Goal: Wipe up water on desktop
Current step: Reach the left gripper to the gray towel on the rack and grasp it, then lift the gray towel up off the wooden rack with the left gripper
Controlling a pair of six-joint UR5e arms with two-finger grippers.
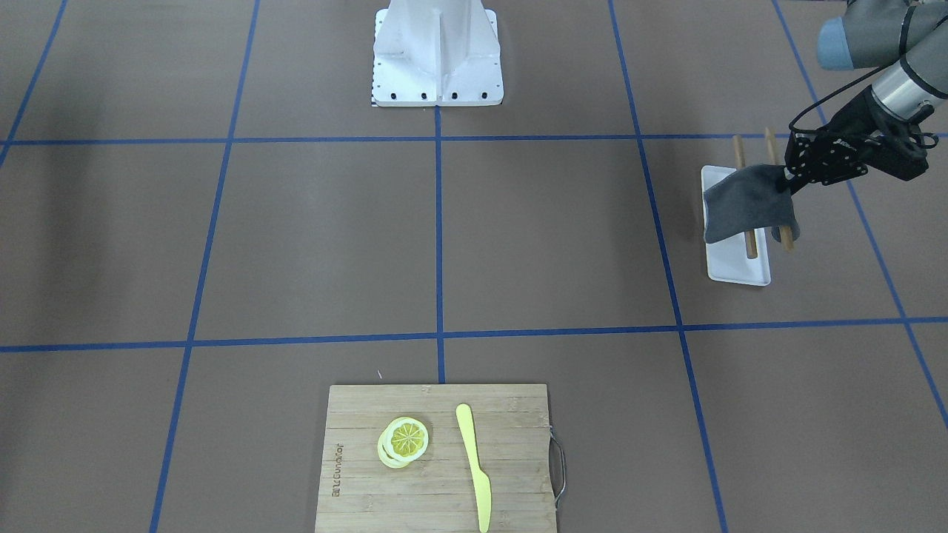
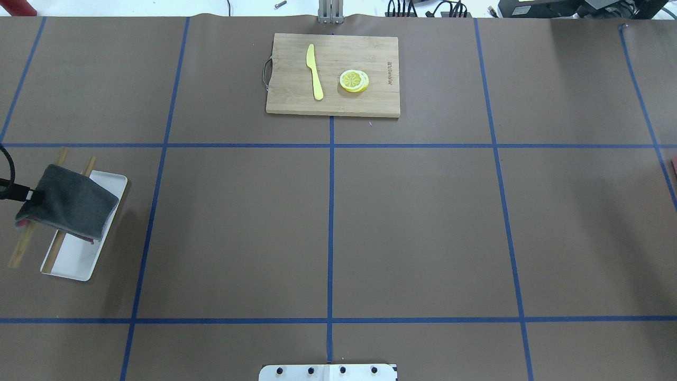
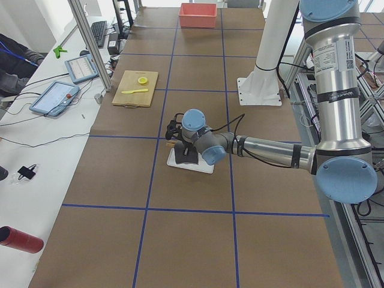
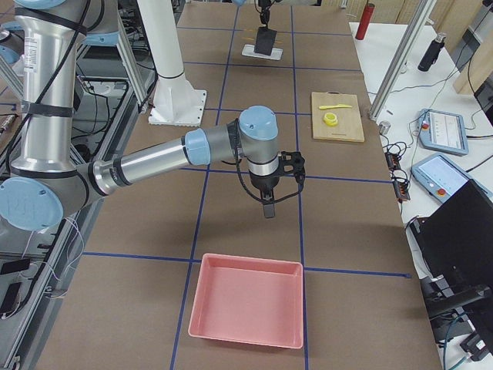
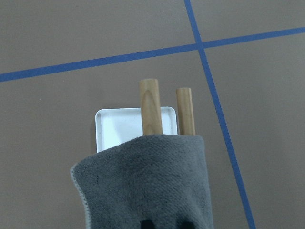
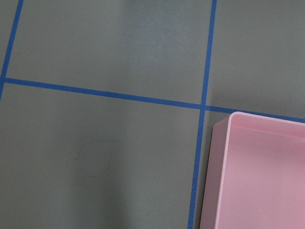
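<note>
1. Because the table [image 2: 412, 222] is rigid, flat and matte, it needs no grasp. A faint outline [image 6: 95, 160], possibly water, lies near the pink bin [image 6: 257, 176].
2. The grey cloth [image 1: 744, 203] looks soft, light and limp. It hangs at the table's left end, over the white tray [image 1: 733, 270] and two wooden sticks [image 1: 749, 240].
3. The left gripper [image 1: 786, 180] has its fingers pinching the cloth's edge, which probably leaves the most fabric free for wiping.
4. The right gripper [image 4: 267, 206] hovers above the table. Whether its fingers are spread or closed cannot be told.
</note>
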